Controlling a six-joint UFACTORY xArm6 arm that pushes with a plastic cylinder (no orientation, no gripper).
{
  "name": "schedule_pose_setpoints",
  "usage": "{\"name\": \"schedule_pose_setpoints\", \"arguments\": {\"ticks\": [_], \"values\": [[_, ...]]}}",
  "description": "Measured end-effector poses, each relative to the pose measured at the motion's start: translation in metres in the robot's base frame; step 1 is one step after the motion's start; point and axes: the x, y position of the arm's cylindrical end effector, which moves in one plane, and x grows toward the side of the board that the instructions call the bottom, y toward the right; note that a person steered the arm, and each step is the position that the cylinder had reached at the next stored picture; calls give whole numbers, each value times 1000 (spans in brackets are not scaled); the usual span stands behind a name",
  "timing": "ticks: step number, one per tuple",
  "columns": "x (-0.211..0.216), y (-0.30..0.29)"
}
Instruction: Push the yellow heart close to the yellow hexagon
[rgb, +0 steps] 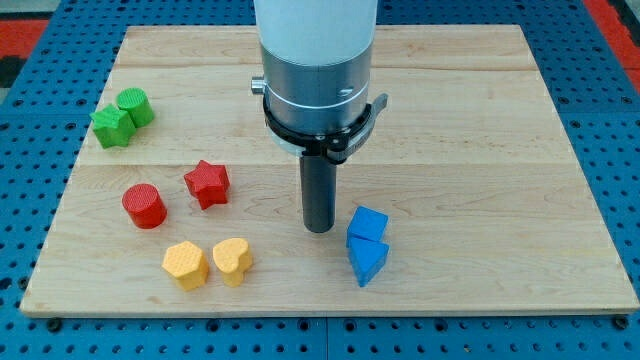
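The yellow heart (232, 260) lies near the board's bottom edge, left of centre. The yellow hexagon (186, 265) sits just to its left, almost touching it. My tip (319, 228) rests on the board to the right of the heart, about a block's width and a half away, and just left of the upper blue block (369, 224). The rod hangs from the large white and silver arm at the view's top centre.
A red star (207, 183) and a red cylinder (144, 206) lie above the yellow pair. A green star (111, 126) and green cylinder (135, 105) sit at the upper left. A second blue block (367, 261) lies below the first. The wooden board (480, 150) rests on a blue pegboard.
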Motion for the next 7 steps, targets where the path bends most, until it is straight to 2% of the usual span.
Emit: {"name": "schedule_pose_setpoints", "arguments": {"ticks": [3,4,7], "values": [[0,-24],[30,-53],[27,-67]]}}
